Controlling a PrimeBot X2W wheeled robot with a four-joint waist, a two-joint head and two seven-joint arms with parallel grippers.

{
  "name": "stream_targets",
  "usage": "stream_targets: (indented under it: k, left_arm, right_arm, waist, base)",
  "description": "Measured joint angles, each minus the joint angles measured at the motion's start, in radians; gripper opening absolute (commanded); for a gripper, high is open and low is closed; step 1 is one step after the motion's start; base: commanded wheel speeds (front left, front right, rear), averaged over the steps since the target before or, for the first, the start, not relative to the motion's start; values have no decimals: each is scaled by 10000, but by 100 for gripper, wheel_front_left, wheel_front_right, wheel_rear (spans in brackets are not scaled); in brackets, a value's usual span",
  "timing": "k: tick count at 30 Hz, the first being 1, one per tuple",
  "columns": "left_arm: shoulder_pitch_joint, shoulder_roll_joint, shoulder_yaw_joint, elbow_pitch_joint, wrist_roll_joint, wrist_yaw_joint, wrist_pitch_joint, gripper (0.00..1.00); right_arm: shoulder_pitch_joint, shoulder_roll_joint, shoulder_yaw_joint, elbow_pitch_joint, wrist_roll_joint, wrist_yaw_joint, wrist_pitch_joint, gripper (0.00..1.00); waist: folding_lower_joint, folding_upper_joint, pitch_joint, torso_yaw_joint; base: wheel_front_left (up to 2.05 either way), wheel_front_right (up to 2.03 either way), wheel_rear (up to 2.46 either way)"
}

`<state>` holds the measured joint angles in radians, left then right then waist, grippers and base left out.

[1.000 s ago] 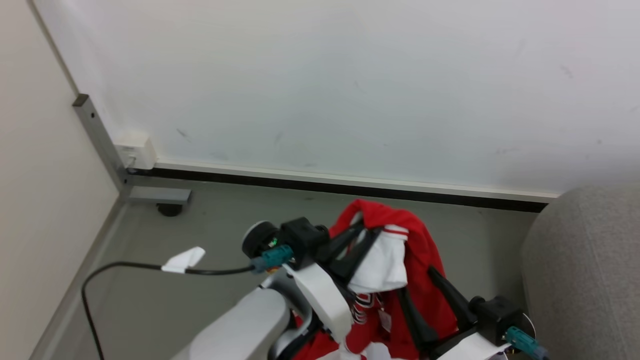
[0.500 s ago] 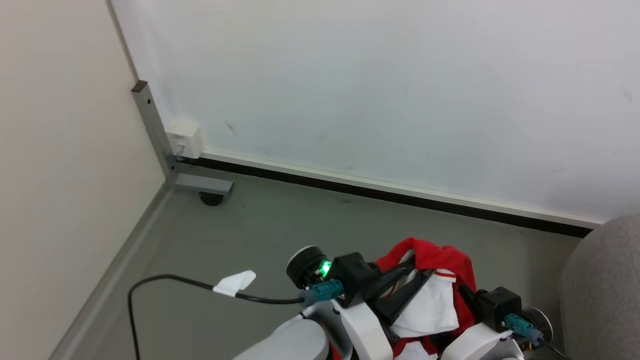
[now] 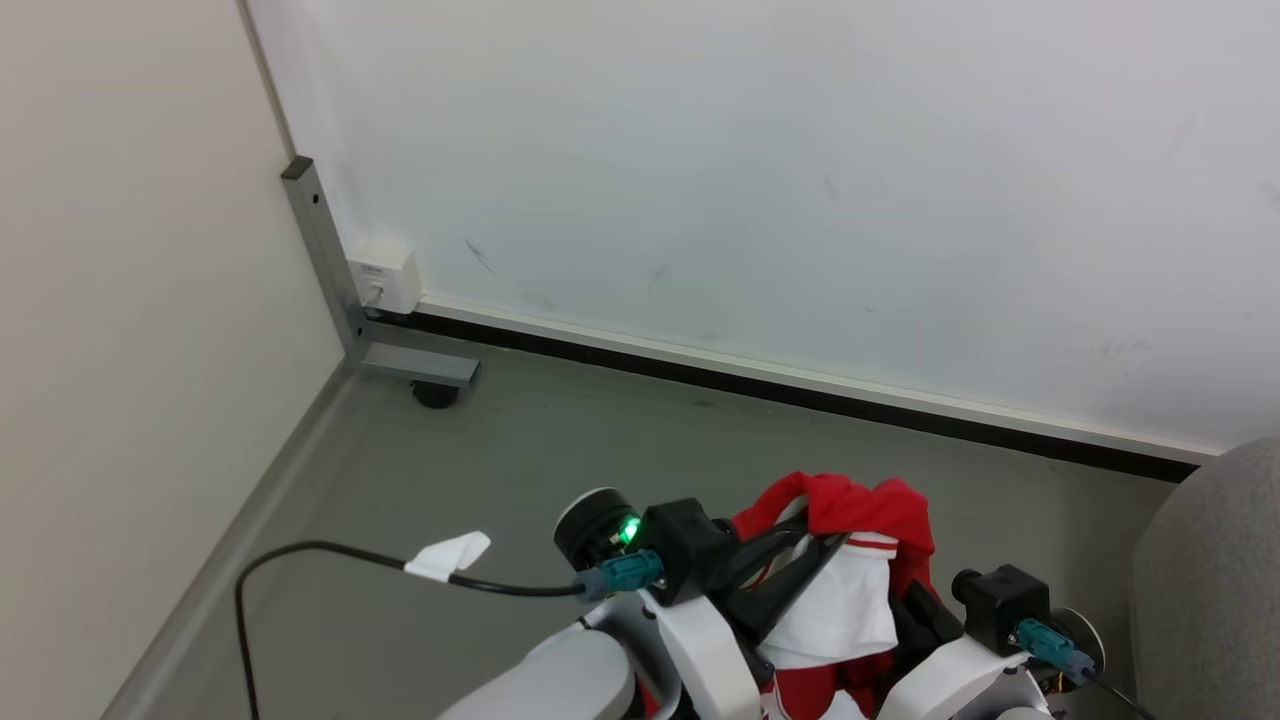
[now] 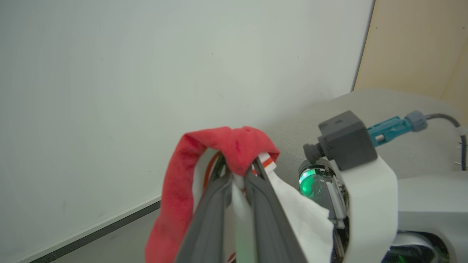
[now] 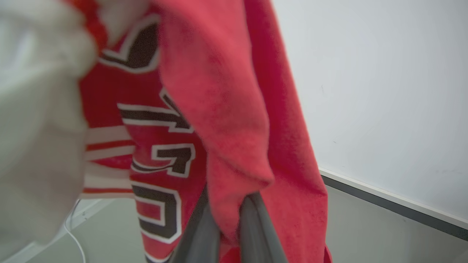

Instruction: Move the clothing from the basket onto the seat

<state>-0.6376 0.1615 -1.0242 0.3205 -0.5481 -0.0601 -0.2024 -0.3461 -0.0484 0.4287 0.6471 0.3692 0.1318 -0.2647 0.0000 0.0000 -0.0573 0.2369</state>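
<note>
Pinching soft red-and-white sports garment [image 3: 862, 503] in clenched left gripper [image 4: 239, 172] and right gripper [image 5: 228, 218]; may slip free, with only thin folds caught at fingertips.

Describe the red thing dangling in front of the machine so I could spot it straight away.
Start at the white wall and follow the grey floor towards the grey seat on the right. Just left of it, the clothing hangs from the robot's left tool and right tool. It is the one bright red thing here, with white panels, striped trim and black lettering.
</note>
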Motion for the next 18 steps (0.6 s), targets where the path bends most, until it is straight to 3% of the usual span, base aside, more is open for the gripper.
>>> stream_targets:
  k: [7,8,9,10,11,18]
  left_arm:
    - [0,82,146,194,-146,94,-98,1]
    - [1,82,155,199,-173,92,-105,10]
    - [3,82,161,205,-173,92,-119,26]
    - [4,82,153,215,-173,88,-121,49]
    - [4,82,140,219,-171,86,-153,100]
    - [81,213,88,211,-176,82,-196,100]
  right_arm:
    - [110,2,-293,-374,75,0,0,0]
    - [137,2,-368,-405,77,0,0,0]
    - [160,2,-420,-430,77,0,0,0]
    - [175,2,-487,-449,79,0,0,0]
    - [180,2,-583,-483,81,0,0,0]
    - [72,0,-1490,-1032,-12,0,0,0]
  waist:
    - [0,0,34,-197]
    - [0,0,41,-236]
    - [0,0,52,-283]
    - [0,0,64,-335]
    - [0,0,79,-387]
    - [0,0,272,-921]
  base:
    - [0,0,0]
    - [0,0,0]
    - [0,0,0]
    - [0,0,0]
    - [0,0,0]
    - [0,0,0]
